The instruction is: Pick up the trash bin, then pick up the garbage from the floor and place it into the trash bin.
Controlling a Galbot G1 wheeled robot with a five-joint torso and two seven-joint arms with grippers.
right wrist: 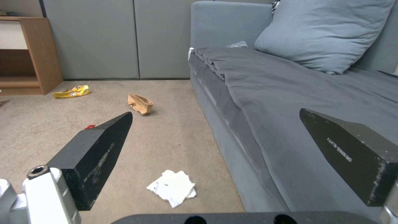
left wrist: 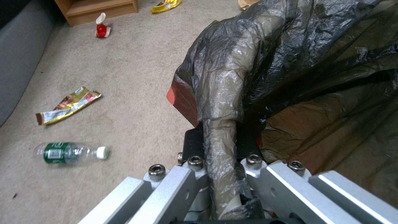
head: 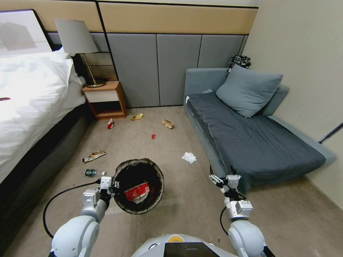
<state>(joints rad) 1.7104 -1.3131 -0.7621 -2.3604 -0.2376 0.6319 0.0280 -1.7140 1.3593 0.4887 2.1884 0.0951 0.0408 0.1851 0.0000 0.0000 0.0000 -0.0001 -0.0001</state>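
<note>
Low centre-left, my left gripper [head: 115, 184] is clenched on the bag-covered rim of the trash bin [head: 138, 185]. Further right, the crumpled tissue [head: 189, 157] lies mid-floor: light, soft, best pinched mid-crumple. Lower right, my right gripper [head: 215, 179] gapes empty.

Red scrap [head: 153, 136] (too small)

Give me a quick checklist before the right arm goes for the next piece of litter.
1. Left claw shut on the trash bin rim: ok.
2. Right claw open and holding nothing: ok.
3. Red packet already inside the bin: ok.
4. Crumpled tissue on the floor ahead of the right claw, nothing between them: ok.
5. Tissue clear of the sofa base: ok.
6. Room left in the bin: cannot tell.
</note>
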